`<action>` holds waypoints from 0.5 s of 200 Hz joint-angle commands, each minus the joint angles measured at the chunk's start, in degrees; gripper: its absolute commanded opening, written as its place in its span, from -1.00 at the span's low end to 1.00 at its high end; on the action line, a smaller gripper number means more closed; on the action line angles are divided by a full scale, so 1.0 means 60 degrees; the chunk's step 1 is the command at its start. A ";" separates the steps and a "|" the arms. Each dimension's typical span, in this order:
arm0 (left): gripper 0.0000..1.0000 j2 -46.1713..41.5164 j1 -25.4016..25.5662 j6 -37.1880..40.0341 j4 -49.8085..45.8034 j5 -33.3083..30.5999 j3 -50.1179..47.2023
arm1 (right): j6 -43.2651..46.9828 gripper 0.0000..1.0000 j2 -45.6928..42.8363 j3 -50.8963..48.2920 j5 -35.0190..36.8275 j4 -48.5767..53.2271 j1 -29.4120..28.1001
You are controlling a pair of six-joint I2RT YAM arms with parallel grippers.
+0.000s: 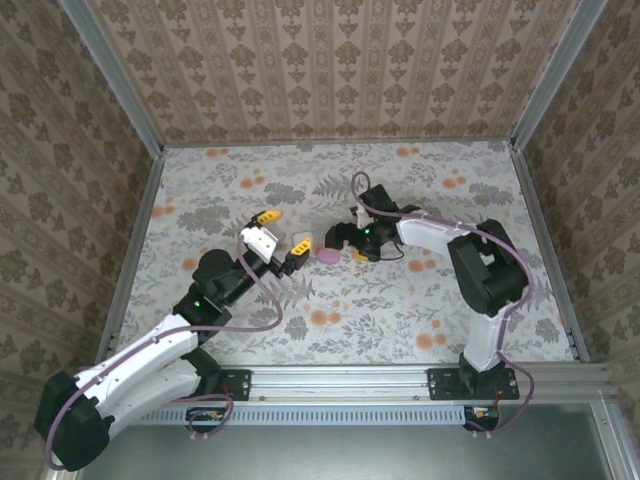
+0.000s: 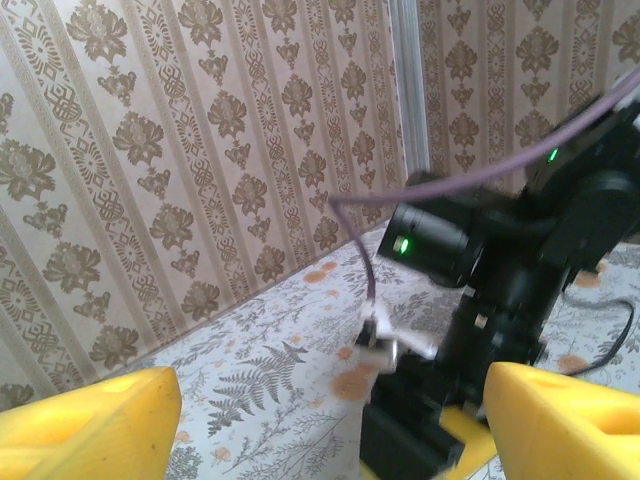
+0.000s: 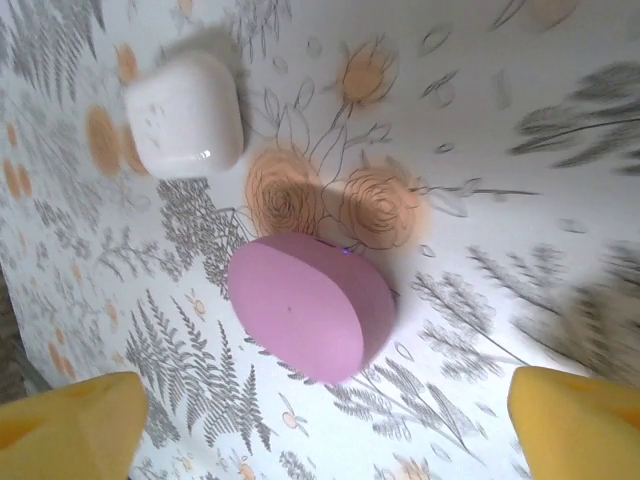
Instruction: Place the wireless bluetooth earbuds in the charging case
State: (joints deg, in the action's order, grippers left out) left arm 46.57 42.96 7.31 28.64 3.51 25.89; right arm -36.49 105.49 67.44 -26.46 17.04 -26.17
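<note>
A closed pink charging case (image 3: 310,308) lies on the floral tabletop, with a closed white case (image 3: 185,115) just beyond it. In the top view the pink case (image 1: 328,256) and the white case (image 1: 303,242) sit mid-table between the two grippers. My right gripper (image 3: 325,425) hovers open just above and short of the pink case, its yellow fingertips (image 3: 70,425) spread wide, nothing held. My left gripper (image 2: 325,425) is open too, raised beside the white case and looking across at the right arm (image 2: 520,240). The earbuds are out of view.
Patterned walls enclose the table on three sides, with metal corner posts (image 1: 110,75). The right arm's purple cable (image 1: 357,190) loops above its wrist. Bare floral tabletop (image 1: 470,190) stretches behind and to the right of the cases.
</note>
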 commanded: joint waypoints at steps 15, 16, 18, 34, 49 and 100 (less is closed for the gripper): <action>0.97 0.0154 -0.0114 -0.0054 -0.0595 -0.0698 0.0464 | 0.1057 1.00 -0.2689 -0.0236 0.3146 0.1723 0.0356; 0.98 0.0159 -0.0114 -0.0065 -0.0641 -0.0751 0.0484 | 0.1086 1.00 -0.2775 -0.0252 0.3258 0.1756 0.0359; 0.99 0.0177 -0.0125 -0.0092 -0.0738 -0.0872 0.0529 | 0.1156 1.00 -0.2949 -0.0283 0.3496 0.1781 0.0362; 1.00 0.0298 -0.0209 -0.0194 -0.1439 -0.1629 0.0799 | 0.1926 1.00 -0.4194 -0.0671 0.5412 0.1652 0.0392; 1.00 0.0438 -0.0482 -0.0662 -0.1916 -0.2484 0.0924 | 0.3216 1.00 -0.5483 -0.1590 0.6957 0.0650 0.0464; 1.00 0.0819 -0.2974 -0.1832 -0.3510 -0.3063 0.1097 | 0.4902 1.00 -0.7024 -0.4906 1.1089 -0.3044 0.1372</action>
State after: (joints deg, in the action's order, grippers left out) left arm 51.33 29.82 -0.38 14.02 -10.15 30.41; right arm -16.49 63.24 45.08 25.61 9.06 -21.34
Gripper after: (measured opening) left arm 0.997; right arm 0.999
